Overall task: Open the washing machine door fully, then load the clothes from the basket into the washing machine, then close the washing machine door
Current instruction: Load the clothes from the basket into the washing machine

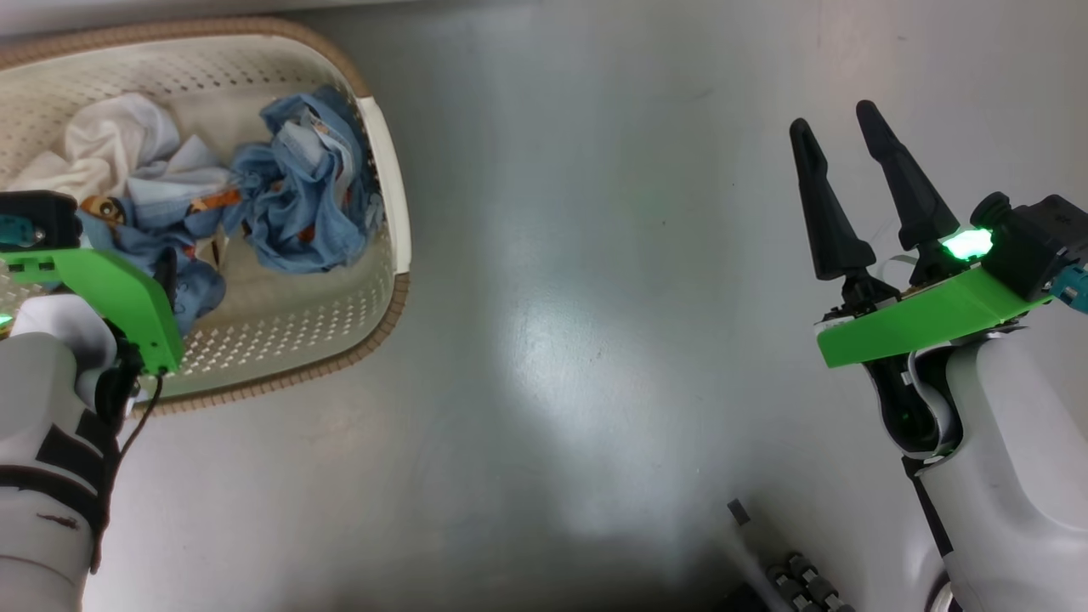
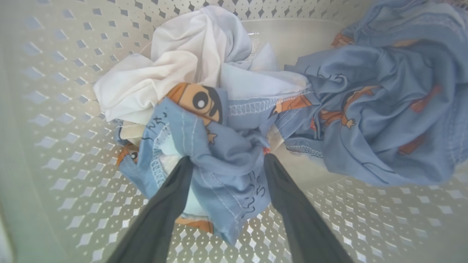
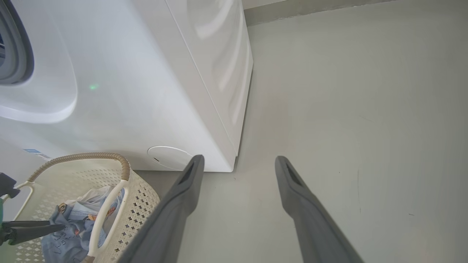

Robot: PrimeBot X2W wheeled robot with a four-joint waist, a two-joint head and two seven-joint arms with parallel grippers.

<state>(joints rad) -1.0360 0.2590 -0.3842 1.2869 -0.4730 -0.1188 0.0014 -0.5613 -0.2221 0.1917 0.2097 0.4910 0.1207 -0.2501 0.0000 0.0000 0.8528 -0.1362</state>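
L gripper [image 2: 227,159]: jaws full wide, astride a blue fold of clothes [image 2: 365,120] in basket [image 1: 297,327]; nothing gripped yet. Rec: sink deeper, close on thick bunch. R gripper [image 1: 833,119]: wide, empty, over floor [image 1: 595,255].

Cream, brown-rimmed basket [image 1: 289,336]; light blue clothes [image 1: 297,204], orange prints.

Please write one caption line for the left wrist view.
Open left claw straddles a light blue orange-printed garment inside the cream perforated plastic basket.
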